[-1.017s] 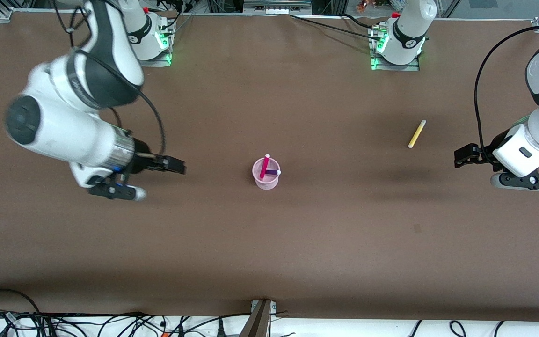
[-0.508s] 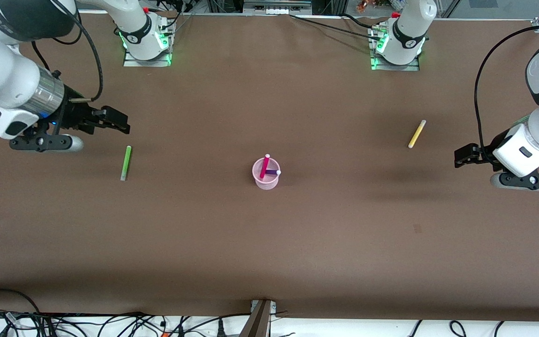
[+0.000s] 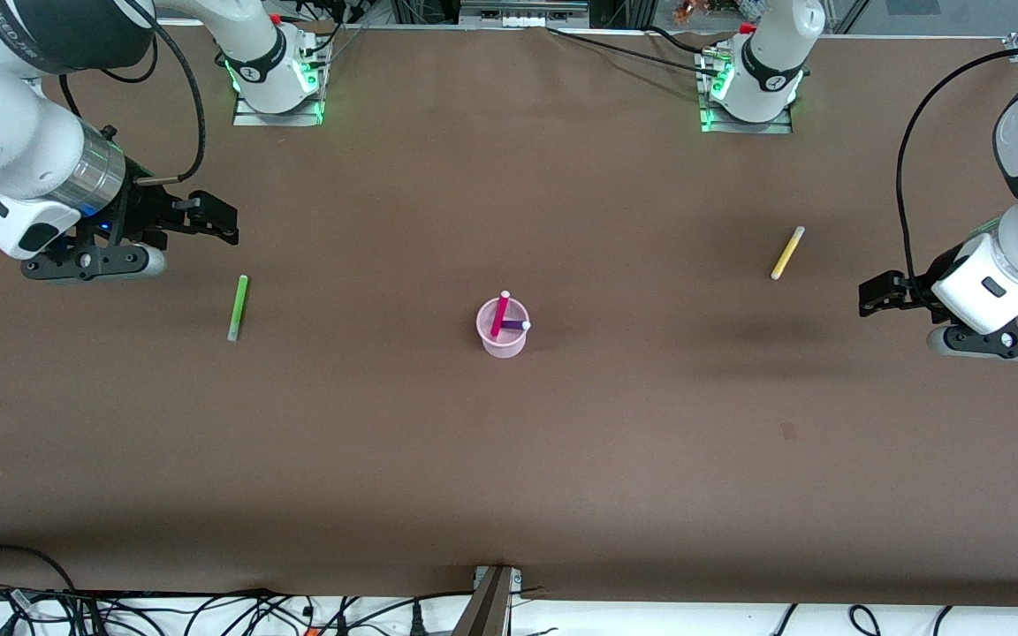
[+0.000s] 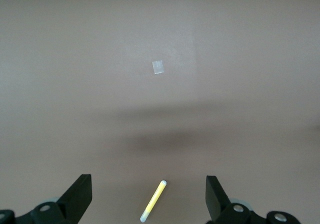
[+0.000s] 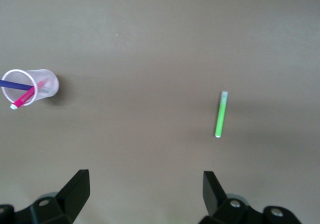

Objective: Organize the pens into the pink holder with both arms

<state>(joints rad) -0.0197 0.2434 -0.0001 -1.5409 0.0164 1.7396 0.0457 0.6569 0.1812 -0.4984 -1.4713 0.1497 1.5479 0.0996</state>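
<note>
The pink holder (image 3: 504, 329) stands mid-table (image 3: 509, 459) with the magenta pen (image 3: 499, 316) and dark purple pen (image 3: 514, 325) leaning inside it. The lime green pen (image 3: 237, 306) lies flat toward the right arm's end, the yellow pen (image 3: 787, 253) flat toward the left arm's end. The right gripper (image 3: 219, 221) hangs near the green pen, fingers spread apart and empty. The left gripper (image 3: 871, 296) hangs near the yellow pen, fingers likewise parted and empty.
</note>
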